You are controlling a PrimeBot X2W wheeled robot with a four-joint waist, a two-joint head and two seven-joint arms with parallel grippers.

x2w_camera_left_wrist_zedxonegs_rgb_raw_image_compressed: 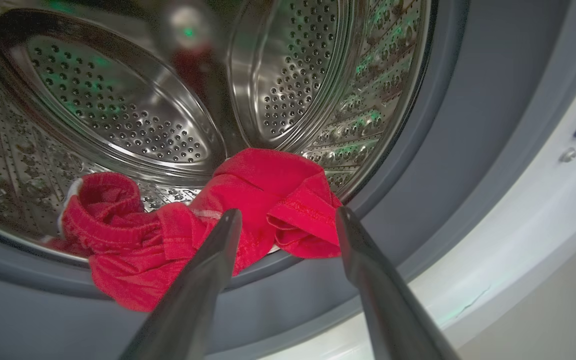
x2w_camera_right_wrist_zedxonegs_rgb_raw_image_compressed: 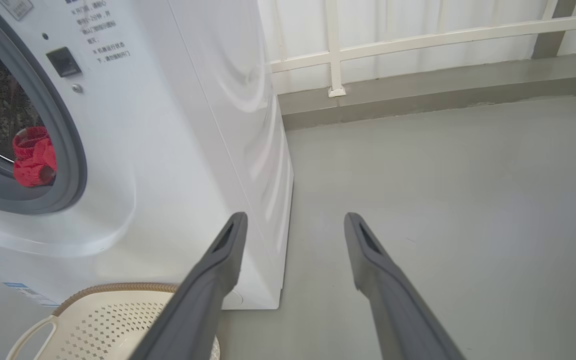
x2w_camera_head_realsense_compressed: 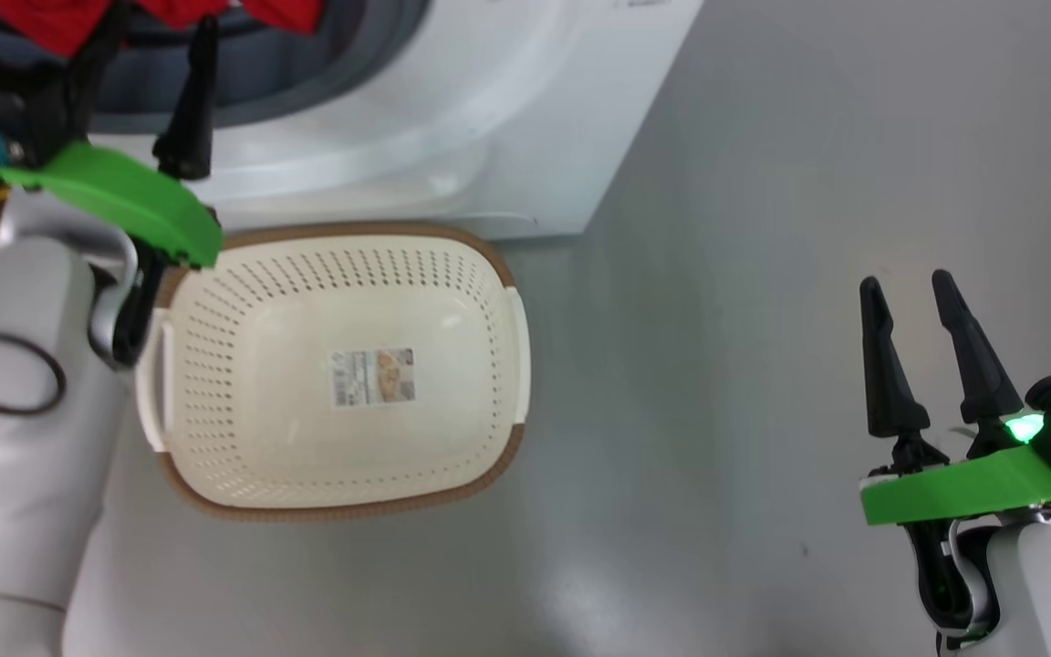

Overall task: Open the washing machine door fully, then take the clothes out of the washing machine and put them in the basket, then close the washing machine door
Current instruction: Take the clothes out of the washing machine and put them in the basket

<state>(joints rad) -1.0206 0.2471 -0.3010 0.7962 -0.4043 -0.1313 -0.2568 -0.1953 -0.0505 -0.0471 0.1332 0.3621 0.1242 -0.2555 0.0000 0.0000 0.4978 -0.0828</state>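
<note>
Twice gapes wide, pinches nothing: left gripper (x2w_camera_left_wrist_zedxonegs_rgb_raw_image_compressed: 288, 212) at the washing machine (x2w_camera_right_wrist_zedxonegs_rgb_raw_image_compressed: 178, 150) mouth, by the clothes (x2w_camera_left_wrist_zedxonegs_rgb_raw_image_compressed: 268, 185) on its drum lip; right gripper (x2w_camera_right_wrist_zedxonegs_rgb_raw_image_compressed: 295, 216) off its side; basket (x2w_camera_head_realsense_compressed: 215, 411) before its front

The clothes (x2w_camera_left_wrist_zedxonegs_rgb_raw_image_compressed: 248, 200) are bright red, with perhaps a sliver of white trim at one fold. The washing machine (x2w_camera_right_wrist_zedxonegs_rgb_raw_image_compressed: 168, 150) is white; its drum (x2w_camera_left_wrist_zedxonegs_rgb_raw_image_compressed: 118, 115) is shiny steel dotted with holes, its door ring (x2w_camera_left_wrist_zedxonegs_rgb_raw_image_compressed: 468, 100) grey. The basket (x2w_camera_head_realsense_compressed: 243, 301) is cream, perforated in rows, with a brown woven-look rim. The floor (x2w_camera_head_realsense_compressed: 763, 274) is pale grey. The right tool (x2w_camera_head_realsense_compressed: 905, 278) has black fingers (x2w_camera_head_realsense_compressed: 881, 365) and a green plate (x2w_camera_head_realsense_compressed: 963, 488).
</note>
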